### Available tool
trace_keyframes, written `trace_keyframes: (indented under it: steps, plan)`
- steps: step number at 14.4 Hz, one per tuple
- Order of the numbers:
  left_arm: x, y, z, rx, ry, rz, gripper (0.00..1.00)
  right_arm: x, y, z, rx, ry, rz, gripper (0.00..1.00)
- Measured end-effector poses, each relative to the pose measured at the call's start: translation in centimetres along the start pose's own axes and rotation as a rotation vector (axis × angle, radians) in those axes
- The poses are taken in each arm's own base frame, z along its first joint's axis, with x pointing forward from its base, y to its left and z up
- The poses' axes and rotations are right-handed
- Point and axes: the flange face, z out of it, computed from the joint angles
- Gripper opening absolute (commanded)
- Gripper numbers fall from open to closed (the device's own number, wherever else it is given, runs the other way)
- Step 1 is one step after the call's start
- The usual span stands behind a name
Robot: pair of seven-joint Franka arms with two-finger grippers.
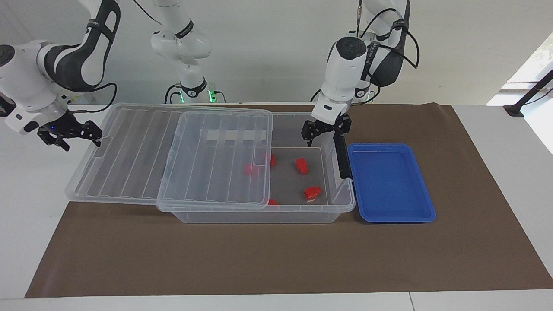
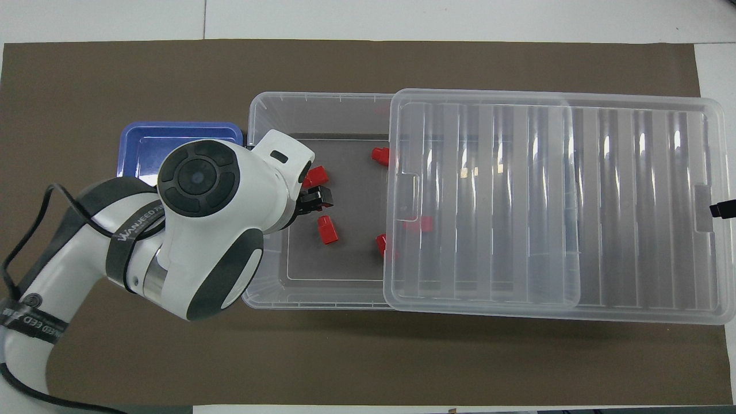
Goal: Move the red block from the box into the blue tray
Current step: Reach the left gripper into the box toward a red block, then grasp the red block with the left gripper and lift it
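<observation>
The box (image 1: 259, 214) is a clear bin on the brown mat, also in the overhead view (image 2: 261, 115). Its ribbed lid (image 1: 129, 151) is slid toward the right arm's end, leaving the end beside the blue tray (image 1: 389, 181) uncovered. Several red blocks lie inside. Two lie in the uncovered part, one (image 1: 301, 166) nearer to the robots than the other (image 1: 312, 192). My left gripper (image 1: 325, 134) hangs open and empty over that part, above the blocks (image 2: 327, 229). The tray holds nothing I can see and is partly hidden under my left arm in the overhead view (image 2: 172, 138).
My right gripper (image 1: 96, 134) waits at the lid's outer edge, at the right arm's end; it also shows in the overhead view (image 2: 723, 209). A black clip handle (image 1: 342, 157) sits on the box's end wall next to the tray. My right arm's base stands at the back.
</observation>
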Motion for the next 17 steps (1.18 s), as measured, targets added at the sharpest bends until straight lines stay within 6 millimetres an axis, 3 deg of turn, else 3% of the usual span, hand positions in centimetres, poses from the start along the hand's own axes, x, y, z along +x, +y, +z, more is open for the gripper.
trace_keyframes:
  steps: [3, 6, 8, 12, 17]
  plan:
    - [-0.3, 1.6, 2.9, -0.001, -0.01, -0.049, 1.0, 0.9, -1.0, -1.5, 0.01, -0.022, 0.01, 1.0]
    - [0.0, 1.7, 4.7, -0.003, -0.012, -0.06, 1.0, 2.5, -2.7, -3.9, 0.018, -0.045, 0.033, 1.0]
    - [0.1, 1.6, 6.3, -0.007, -0.011, -0.063, 1.0, 3.6, -4.9, -5.4, 0.022, -0.055, 0.049, 1.0]
    - [-0.3, 1.6, 10.3, 0.003, -0.028, -0.06, 0.97, 5.2, -11.5, -8.0, 0.03, -0.082, 0.139, 1.0]
    - [-1.4, 1.5, 13.3, -0.004, -0.025, -0.057, 0.96, 4.5, -14.8, -10.1, 0.052, -0.108, 0.258, 1.0]
